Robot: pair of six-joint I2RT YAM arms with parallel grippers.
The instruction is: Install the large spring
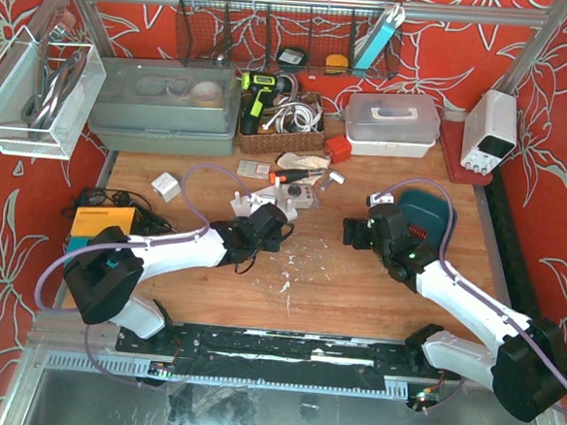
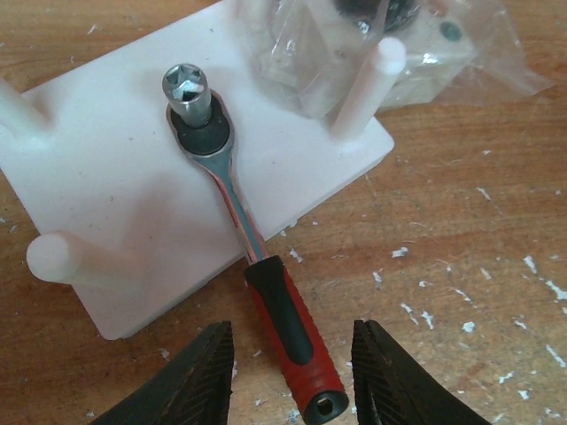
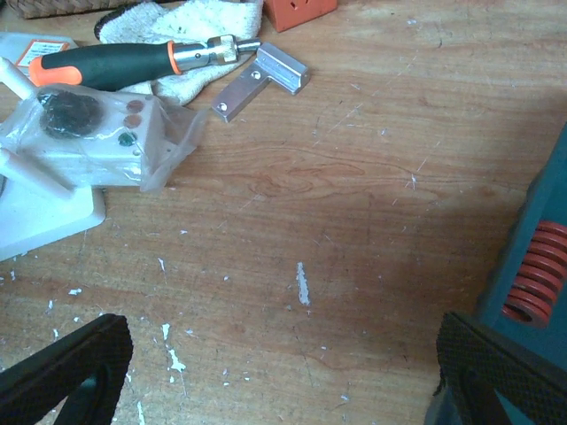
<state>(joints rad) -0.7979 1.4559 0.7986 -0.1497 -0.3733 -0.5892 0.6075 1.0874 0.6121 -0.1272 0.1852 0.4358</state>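
Note:
The large spring (image 3: 534, 270), red-orange, lies in a teal tray (image 3: 532, 354) at the right edge of the right wrist view; the tray (image 1: 432, 207) sits right of centre on the table. My right gripper (image 3: 283, 354) hangs wide open over bare wood just left of that tray. A white fixture plate (image 2: 106, 168) with upright pegs carries a ratchet wrench (image 2: 232, 190) whose socket head stands on the plate. My left gripper (image 2: 292, 341) is open. Its fingers flank the wrench's red-and-black handle (image 2: 285, 310) with a gap on each side.
A clear bag holding a white box with a black knob rests on the fixture's far end. Beyond it lie an orange-handled screwdriver (image 3: 115, 62) on a white glove (image 3: 190, 22), an aluminium bracket (image 3: 261, 78) and an orange block (image 3: 297, 9). Storage boxes (image 1: 164, 107) line the back edge.

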